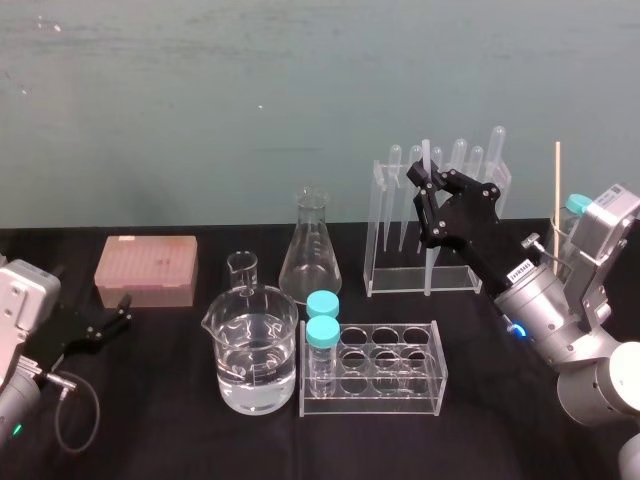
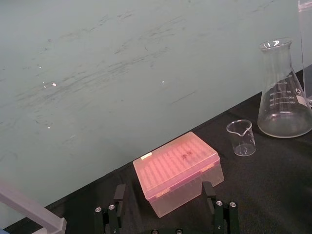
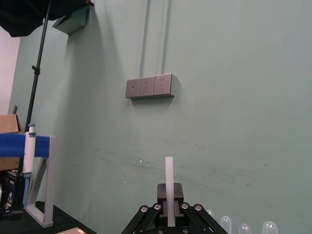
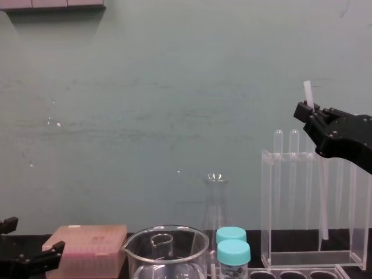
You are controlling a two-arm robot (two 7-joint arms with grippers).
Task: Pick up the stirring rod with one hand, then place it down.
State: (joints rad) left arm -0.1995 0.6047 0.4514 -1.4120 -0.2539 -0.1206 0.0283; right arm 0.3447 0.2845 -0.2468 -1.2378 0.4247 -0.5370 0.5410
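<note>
One rod [image 3: 169, 187] is hanging upright in front of the rack [image 1: 420, 283] at 1 o'clock, the right hand [image 1: 422, 185] clamping it; the left hand [image 1: 118, 312] is idling, spread apart, at 8 o'clock.

The left hand [image 2: 163, 195], fingers spread, faces a pink box [image 2: 178, 170] (lid shut) on the black counter [image 2: 273, 195]; farther off, a small beaker [image 2: 241, 137] stands near a conical flask [image 2: 284, 92].

The stirring rod [image 3: 169, 180] looks frosted, translucent; at its nine o'clock a glossy glass flask [image 1: 310, 255] (smooth, clear); matt black tablecloth [image 1: 160, 400].
</note>
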